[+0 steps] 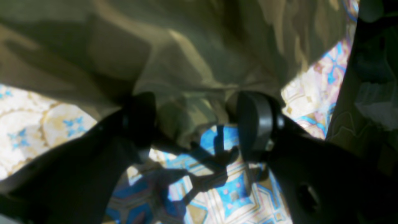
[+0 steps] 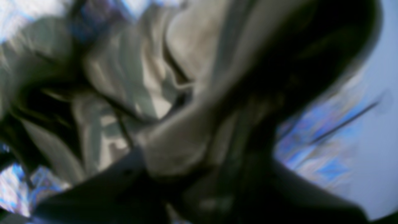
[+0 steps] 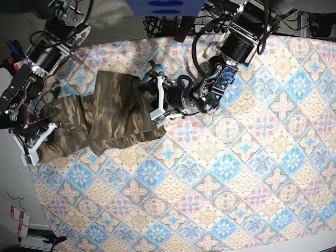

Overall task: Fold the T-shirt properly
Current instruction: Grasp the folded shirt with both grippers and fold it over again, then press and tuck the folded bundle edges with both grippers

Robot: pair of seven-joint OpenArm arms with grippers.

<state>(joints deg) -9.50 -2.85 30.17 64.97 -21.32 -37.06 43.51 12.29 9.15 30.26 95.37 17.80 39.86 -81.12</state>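
The camouflage T-shirt lies crumpled across the left part of the tablecloth. My left gripper is at the shirt's right edge. In the left wrist view its fingers stand wide apart, and a fold of the T-shirt hangs over and between the left gripper's tips. My right gripper is at the shirt's far left end, near the table's left edge. The right wrist view is blurred. It shows the T-shirt bunched right at the right gripper, which is shut on the cloth.
The pastel blue-pink tablecloth covers the whole table. Cables and arm bases crowd the back edge. A small red and white card lies off the table at the lower left.
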